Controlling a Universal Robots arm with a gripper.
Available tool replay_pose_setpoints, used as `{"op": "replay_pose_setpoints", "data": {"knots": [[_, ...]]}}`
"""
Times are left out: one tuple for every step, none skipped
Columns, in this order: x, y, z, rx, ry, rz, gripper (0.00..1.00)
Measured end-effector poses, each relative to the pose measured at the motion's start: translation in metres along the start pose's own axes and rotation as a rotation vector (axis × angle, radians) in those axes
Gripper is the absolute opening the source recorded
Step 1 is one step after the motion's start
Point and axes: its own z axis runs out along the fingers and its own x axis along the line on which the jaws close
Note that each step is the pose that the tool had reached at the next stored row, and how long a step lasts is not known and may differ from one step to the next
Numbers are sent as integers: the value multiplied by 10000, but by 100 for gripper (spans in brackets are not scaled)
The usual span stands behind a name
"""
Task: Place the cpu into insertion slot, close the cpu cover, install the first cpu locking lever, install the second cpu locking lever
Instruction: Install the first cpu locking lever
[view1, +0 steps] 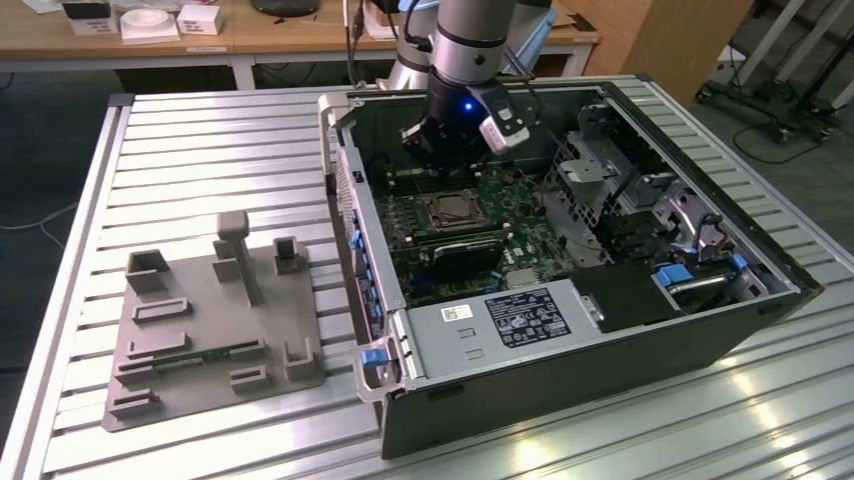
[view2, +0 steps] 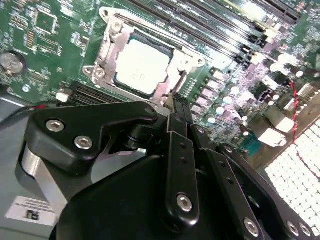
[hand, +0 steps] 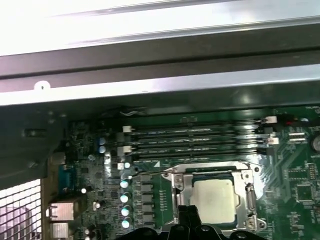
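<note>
Silvery cpu lies seated in insertion slot, cpu cover lowered around it, just beyond the gripper fingers, which are pressed together, empty.

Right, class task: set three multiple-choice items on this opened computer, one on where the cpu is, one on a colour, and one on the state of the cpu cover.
1. Where is the cpu?
A. Lying outside the computer
B. In the insertion slot
C. Hanging in mid-air

2. What colour is the circuit board?
A. Red
B. Green
C. White

3. How does the cpu cover lie?
A. Flat around the chip's top
B. Standing upright
C. Taken off altogether

Answers:
1 B: in the second wrist view the silvery chip sits inside the socket's metal rim.
2 B: the board around the socket is plainly green.
3 A: the silvery frame lies level, with the chip's top showing through its cut-out.
</note>
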Motion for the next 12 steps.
{"op": "replay_pose_setpoints", "data": {"knots": [[27, -2, 0, 1, 1, -18, 10], [56, -4, 1, 1, 1, -32, 10], [86, -6, 2, 1, 2, -41, 10], [116, -7, 3, 1, 2, -49, 10], [146, -9, 3, 2, 3, -57, 10], [173, -10, 3, 2, 3, -67, 10], [198, -12, 4, 2, 3, -77, 10], [219, -13, 4, 2, 4, -90, 10], [238, -14, 5, 1, 4, -104, 10], [258, -14, 5, 1, 3, -110, 10], [283, -15, 5, 1, 1, -111, 10], [307, -15, 5, 1, -2, -113, 10]]}}
